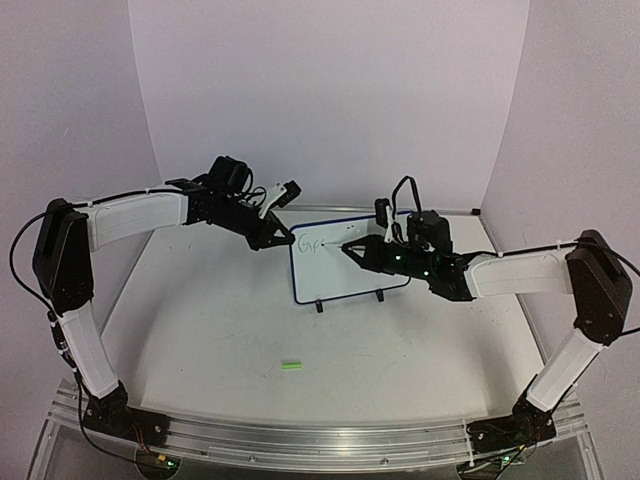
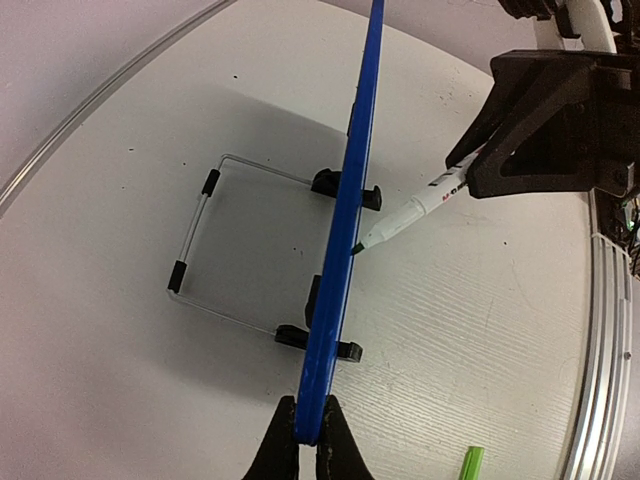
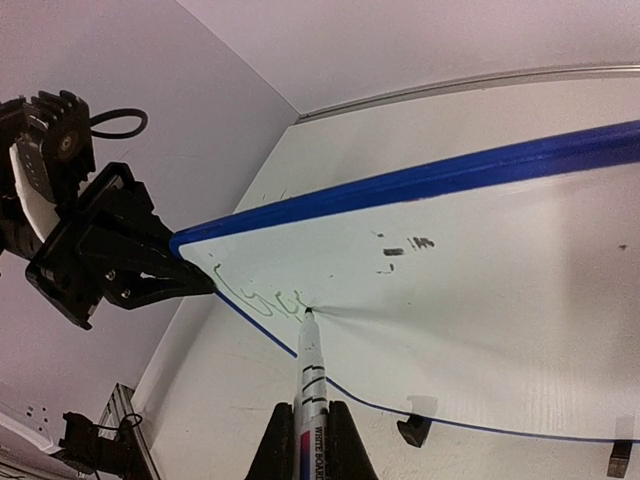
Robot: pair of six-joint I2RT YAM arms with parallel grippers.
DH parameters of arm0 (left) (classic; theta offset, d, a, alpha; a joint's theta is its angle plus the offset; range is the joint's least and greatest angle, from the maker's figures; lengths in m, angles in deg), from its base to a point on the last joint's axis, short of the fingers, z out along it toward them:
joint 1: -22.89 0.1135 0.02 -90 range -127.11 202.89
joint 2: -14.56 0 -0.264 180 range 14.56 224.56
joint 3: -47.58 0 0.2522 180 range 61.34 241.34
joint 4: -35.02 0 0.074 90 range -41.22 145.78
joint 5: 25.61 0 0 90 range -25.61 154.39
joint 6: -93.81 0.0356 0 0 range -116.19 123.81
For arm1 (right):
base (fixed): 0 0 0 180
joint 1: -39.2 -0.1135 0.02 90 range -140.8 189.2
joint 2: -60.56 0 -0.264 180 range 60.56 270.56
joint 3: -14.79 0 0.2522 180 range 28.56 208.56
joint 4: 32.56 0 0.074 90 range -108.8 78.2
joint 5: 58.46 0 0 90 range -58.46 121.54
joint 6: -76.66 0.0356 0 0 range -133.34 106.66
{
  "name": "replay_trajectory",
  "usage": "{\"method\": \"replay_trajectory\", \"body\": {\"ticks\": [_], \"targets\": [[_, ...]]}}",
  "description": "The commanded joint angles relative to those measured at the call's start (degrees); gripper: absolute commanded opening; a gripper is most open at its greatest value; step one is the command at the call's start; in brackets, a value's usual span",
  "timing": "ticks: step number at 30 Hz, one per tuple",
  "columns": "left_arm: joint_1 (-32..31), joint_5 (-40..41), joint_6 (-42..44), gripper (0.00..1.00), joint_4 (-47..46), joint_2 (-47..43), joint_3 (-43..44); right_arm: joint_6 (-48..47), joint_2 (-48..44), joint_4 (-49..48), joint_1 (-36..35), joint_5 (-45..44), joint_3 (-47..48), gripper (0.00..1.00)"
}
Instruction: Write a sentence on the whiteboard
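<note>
The whiteboard (image 1: 345,262) stands on two black feet mid-table. Its blue rim (image 2: 340,250) shows edge-on in the left wrist view, its white face (image 3: 480,270) in the right wrist view. My left gripper (image 1: 280,240) is shut on the board's top left corner (image 2: 308,425). My right gripper (image 1: 352,249) is shut on a white marker pen (image 3: 310,385) whose tip touches the board. Only the first green letters of the sentence (image 3: 262,298), roughly "Goo", show near the top left, also visible from above (image 1: 310,243). The marker also shows in the left wrist view (image 2: 415,210).
The green marker cap (image 1: 291,366) lies on the table in front of the board; it also shows in the left wrist view (image 2: 471,463). A wire stand (image 2: 210,250) sits behind the board. Lilac walls enclose the back and sides.
</note>
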Motion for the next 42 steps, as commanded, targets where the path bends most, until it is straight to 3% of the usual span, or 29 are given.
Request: {"method": "replay_trajectory", "body": {"ticks": [1, 18, 42], "targets": [[0.2, 4.5, 2.2, 0.00, 1.8, 0.9, 1.2, -0.4, 0.0, 0.9, 0.2, -3.5, 1.1, 0.00], [0.2, 4.4, 2.2, 0.00, 1.8, 0.7, 1.3, -1.8, -4.0, 3.0, 0.2, -4.8, 1.4, 0.00], [0.2, 4.3, 2.2, 0.00, 1.7, 0.9, 1.2, -1.4, -0.3, 2.2, 0.2, -1.3, 4.3, 0.00]]}}
